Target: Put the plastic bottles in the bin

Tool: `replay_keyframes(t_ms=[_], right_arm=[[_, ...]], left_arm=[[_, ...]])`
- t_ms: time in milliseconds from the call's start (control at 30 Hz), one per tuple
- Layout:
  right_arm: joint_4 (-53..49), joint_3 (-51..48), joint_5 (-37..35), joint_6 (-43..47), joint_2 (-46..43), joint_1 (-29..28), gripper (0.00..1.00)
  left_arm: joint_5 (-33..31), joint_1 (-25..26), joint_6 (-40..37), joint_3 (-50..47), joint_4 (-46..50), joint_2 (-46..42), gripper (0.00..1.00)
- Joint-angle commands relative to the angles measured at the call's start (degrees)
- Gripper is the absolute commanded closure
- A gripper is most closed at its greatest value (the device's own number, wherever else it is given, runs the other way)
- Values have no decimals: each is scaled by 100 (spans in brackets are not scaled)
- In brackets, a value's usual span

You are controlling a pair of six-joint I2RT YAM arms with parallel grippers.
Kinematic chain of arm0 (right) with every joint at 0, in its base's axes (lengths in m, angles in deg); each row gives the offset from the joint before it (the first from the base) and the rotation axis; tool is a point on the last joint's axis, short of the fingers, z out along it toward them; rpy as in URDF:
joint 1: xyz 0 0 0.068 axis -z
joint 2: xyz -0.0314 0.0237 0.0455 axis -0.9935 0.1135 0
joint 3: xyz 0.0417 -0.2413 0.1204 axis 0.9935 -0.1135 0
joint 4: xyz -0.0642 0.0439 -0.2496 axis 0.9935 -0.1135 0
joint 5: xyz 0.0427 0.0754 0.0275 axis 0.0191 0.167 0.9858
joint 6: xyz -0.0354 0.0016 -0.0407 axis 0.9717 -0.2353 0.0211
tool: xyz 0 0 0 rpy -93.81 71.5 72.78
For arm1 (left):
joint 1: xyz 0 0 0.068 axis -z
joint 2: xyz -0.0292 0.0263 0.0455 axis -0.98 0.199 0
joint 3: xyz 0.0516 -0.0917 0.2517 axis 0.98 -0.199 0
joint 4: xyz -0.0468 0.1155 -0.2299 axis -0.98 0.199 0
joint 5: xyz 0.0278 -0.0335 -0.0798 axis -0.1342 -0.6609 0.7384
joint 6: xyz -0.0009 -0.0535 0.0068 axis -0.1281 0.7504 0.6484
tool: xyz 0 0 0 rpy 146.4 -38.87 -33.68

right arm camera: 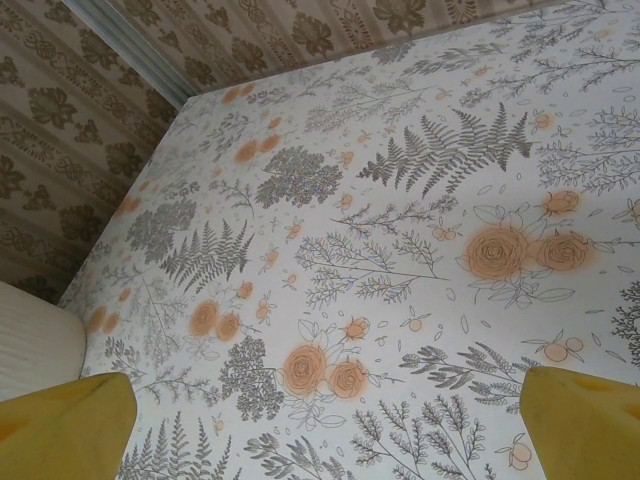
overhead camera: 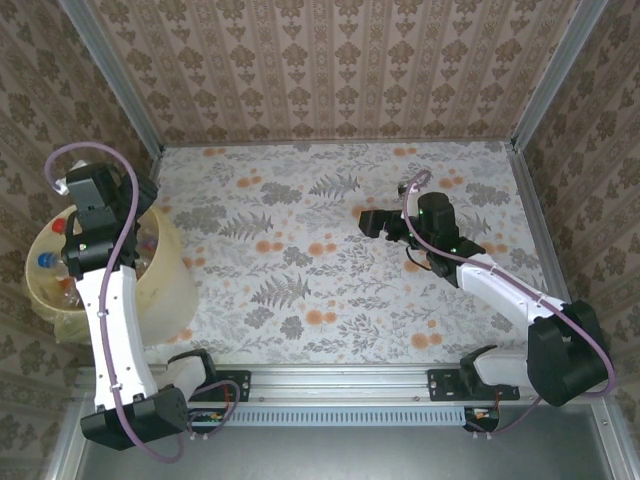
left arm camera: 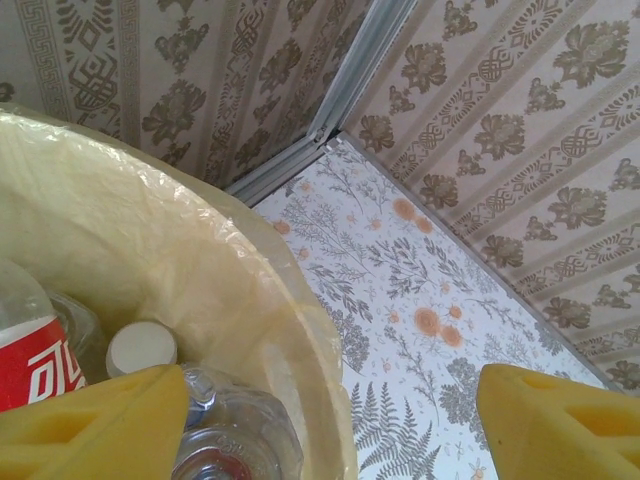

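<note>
On the near left stands the large round pale yellow plastic bin (overhead camera: 175, 275). The small clear plastic bottles (overhead camera: 62, 262) lie inside it, among them a red-labelled bottle (left arm camera: 35, 370). The left gripper (left arm camera: 325, 430) hangs over the bin's rim with its fingers spread and nothing between them, I think to let a bottle fall in. Farther out, the right gripper (right arm camera: 320, 430) hovers wide apart and empty above the floral tablecloth (overhead camera: 330, 190), ready to pick.

Floral tabletop (overhead camera: 330, 250), damask-papered walls (overhead camera: 330, 60), metal corner posts (overhead camera: 553, 80), soft light.
</note>
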Motion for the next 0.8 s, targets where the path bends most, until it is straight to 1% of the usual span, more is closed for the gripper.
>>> replay_keyframes(t_ms=[0,67,233,267,333,367,433,567,633,700,767], right_arm=[[160,-49,-38,-76,-24,-28,0],[126,-15,-38,-65,-39,-26,0],[137,21,-117,-55,-120,-26,0],[128,17,-149,-51,-141,-26,0],[115,-6,-265,-20,-214,-30,0],[85,-22,-338,3,-252,-30,0],[16,-74,-588,70,-369,-17,0],[-102,-262,-1230,183,-667,76,0],[-130,-402,-1676,299,-865,173,0],[-106,-582,-2192,427,-1038,291,0],[-47,-786,-2658,537,-1179,479,0]], left_arm=[[464,-34,-66,-105,1101,226,22],[561,153,-232,331,1118,194,21],[397,792,-702,1457,1053,249,16],[366,916,-796,1568,981,250,15],[299,1323,-922,1661,710,218,13],[360,1474,-974,1634,553,186,12],[635,1937,-1139,1387,-17,84,9],[1080,2775,-1421,560,-1351,-74,0],[1225,3191,-1626,168,-1873,-45,0],[1332,3505,-1828,-128,-2223,53,0],[1307,3754,-2046,-447,-2522,141,0]])
